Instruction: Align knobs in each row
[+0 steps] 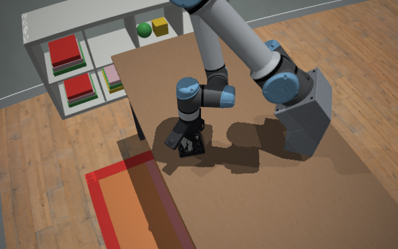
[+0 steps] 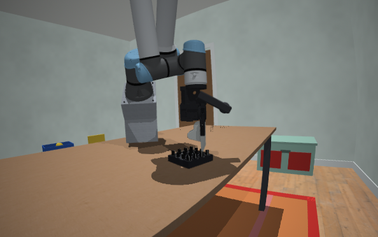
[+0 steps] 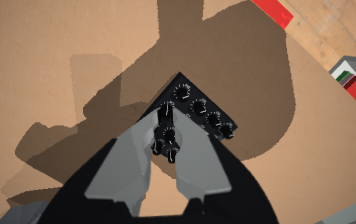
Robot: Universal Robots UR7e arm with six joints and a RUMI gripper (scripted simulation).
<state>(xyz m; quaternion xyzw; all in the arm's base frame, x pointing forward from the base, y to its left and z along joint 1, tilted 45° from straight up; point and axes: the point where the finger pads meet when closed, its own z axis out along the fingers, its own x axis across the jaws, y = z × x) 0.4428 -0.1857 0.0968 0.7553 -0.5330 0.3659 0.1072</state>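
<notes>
The black knob box (image 1: 191, 154) (image 2: 190, 164) (image 3: 180, 78) stands on the table, with rows of small black knobs. My gripper (image 2: 203, 149) (image 3: 166, 109) points down at the box, its grey fingertips at knob height. The fingers are nearly closed around one knob (image 3: 166, 107), which shows between the tips beside the corner knob (image 3: 182, 92). Three more knobs continue the outer row from that corner to the lower right. Several other knobs show between and below the fingers; the rest are hidden behind them. The marks and row labels are too small to read.
The brown table (image 1: 268, 201) (image 2: 95, 191) has an edge near the box, with a red-bordered orange mat (image 1: 120, 207) on the floor beyond. The arm's grey base (image 1: 305, 124) (image 2: 141, 121) stands on the table. A white shelf (image 1: 80, 17) with blocks stands beyond the table.
</notes>
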